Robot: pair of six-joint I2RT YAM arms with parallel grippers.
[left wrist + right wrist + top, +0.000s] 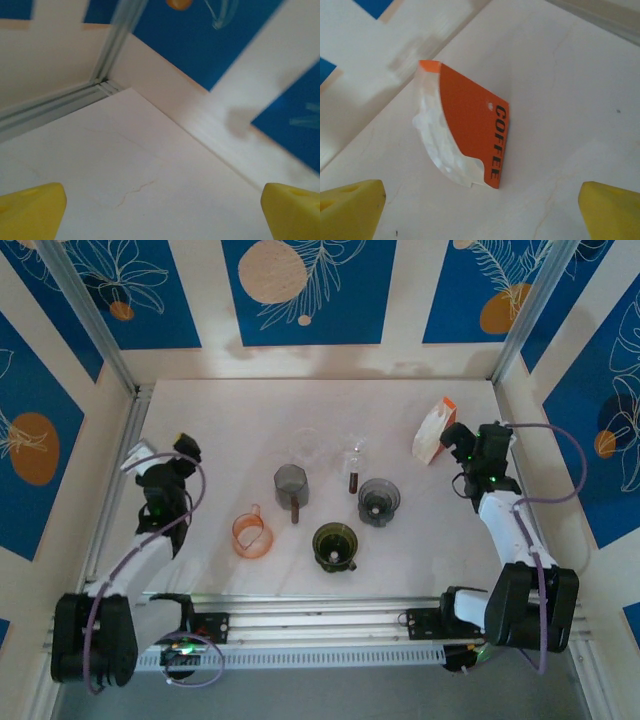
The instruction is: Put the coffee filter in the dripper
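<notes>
The coffee filter pack (pixel 434 432), a white wad of filters behind an orange card lettered COFFEE, sits at the far right of the surface (pixel 220 420), at about 2 o'clock from the centre of the top view. The right hand (pixel 460 444) is just beside it, with the pack at roughly 10 o'clock from the hand and apart from it. In the right wrist view the pack (pixel 462 130) lies ahead at about 11 o'clock, and the right hand (pixel 480 207) holds nothing, its yellow fingertips (pixel 350 207) spread wide. The card's lettered edge runs close to 12-to-6 there, so the jaws look set across the pack's thin side; a short advance should bring it between them. The left hand (pixel 186 448), at 9 o'clock on the far side of the surface, is also wide and empty in its own view (pixel 160 215), well apart from the pack, so the right arm is plainly the nearer. A grey dripper (pixel 379 501) and a dark green dripper (pixel 334 545) stand at 7 to 8 o'clock from the pack; I cannot tell which is meant.
</notes>
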